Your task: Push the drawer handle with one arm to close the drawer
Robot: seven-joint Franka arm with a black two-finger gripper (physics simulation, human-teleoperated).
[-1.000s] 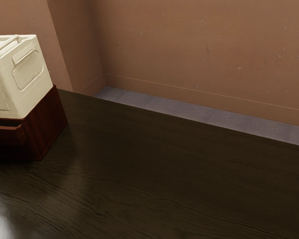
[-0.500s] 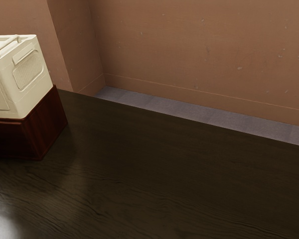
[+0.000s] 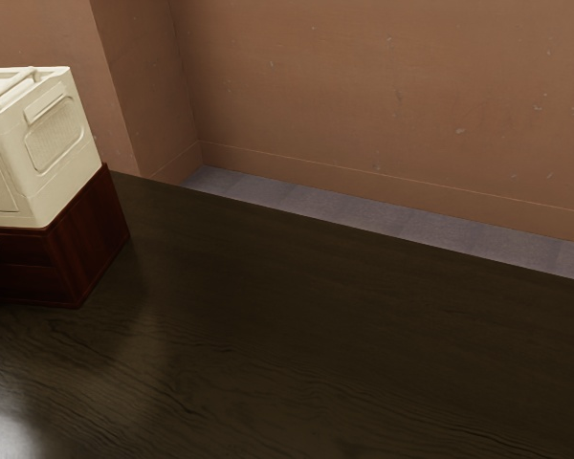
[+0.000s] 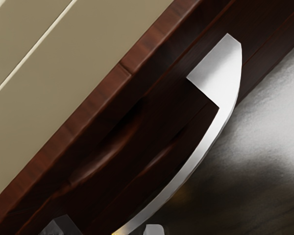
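1. The task's thing, the upper drawer (image 3: 21, 249), sits in the small reddish-brown cabinet (image 3: 88, 235) at the exterior view's left edge. Its front looks flush or nearly so with the cabinet; I cannot tell whether a slight gap is left.

2. The curved metal handle (image 4: 192, 166) bows outward from the drawer front, so my hand can press there and drive the drawer straight in. In the wrist view it lies close to the hand, which fits a hand set in front of the drawer for pushing.

3. How far open the pincer is, I cannot tell, nor whether it has hold of anything. Two small greyish shapes (image 4: 154, 229) lie one on each side of the handle's bar and may be parts of it, but that is too uncertain to settle its state. A push should need no grasp anyway.

4. The cream crate (image 3: 50, 143) rests on the cabinet's top, out of the drawer's path. Its weight probably helps steady the cabinet, which stands on the dark wooden worktop (image 3: 316, 316).

5. I judge this to be the last stretch of the push: a short, gentle press, square to the front, until the drawer stops. Pressing harder could slide the cabinet over the worktop; pressing off-centre could make the drawer bind or let contact slip along the curved bar.
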